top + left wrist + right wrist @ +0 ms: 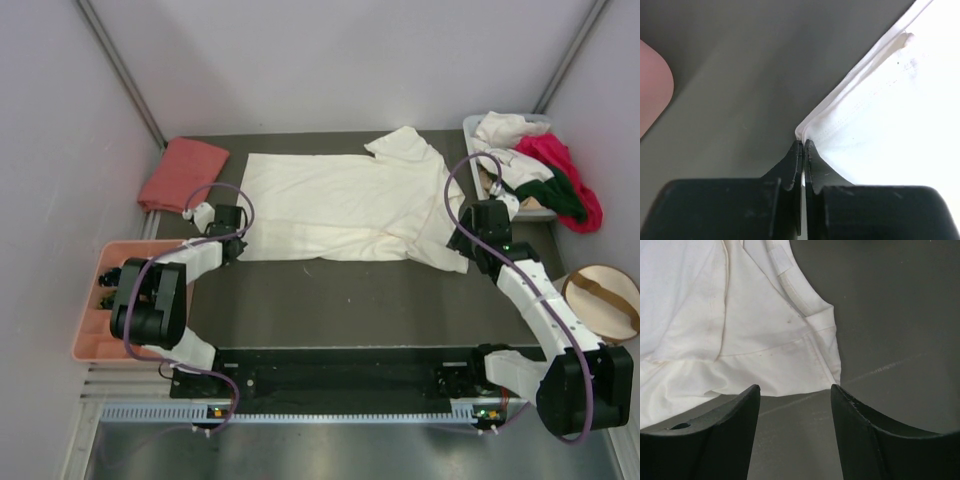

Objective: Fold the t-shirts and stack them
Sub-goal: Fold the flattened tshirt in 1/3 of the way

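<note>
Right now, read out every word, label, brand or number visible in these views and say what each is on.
None can be read.
Neck tab on the cream t-shirt: shows no print.
Faint grey specks near that shirt's hem, left wrist view: too blurred to read.
Pink tray: no markings visible.

Large t-shirt (340, 205): plain cream-white (faint tan specks near the collar). Folded shirt (183, 172): salmon-pink. Heaped shirts: white (505, 128), magenta (560, 160), dark green (568, 200). Tray (95, 335): pink. Pouch (600, 310): beige, tan strap. Surface (330, 300): dark grey.
</note>
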